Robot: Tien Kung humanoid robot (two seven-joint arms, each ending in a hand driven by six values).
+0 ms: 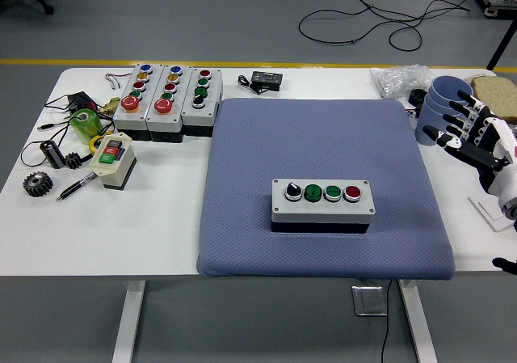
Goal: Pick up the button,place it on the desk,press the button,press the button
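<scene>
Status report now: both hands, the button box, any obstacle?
Right hand open, at mat's right edge, holding nothing; left hand not in view. Four-button control box flat on blue mat, untouched. Path from hand to box clear.
</scene>
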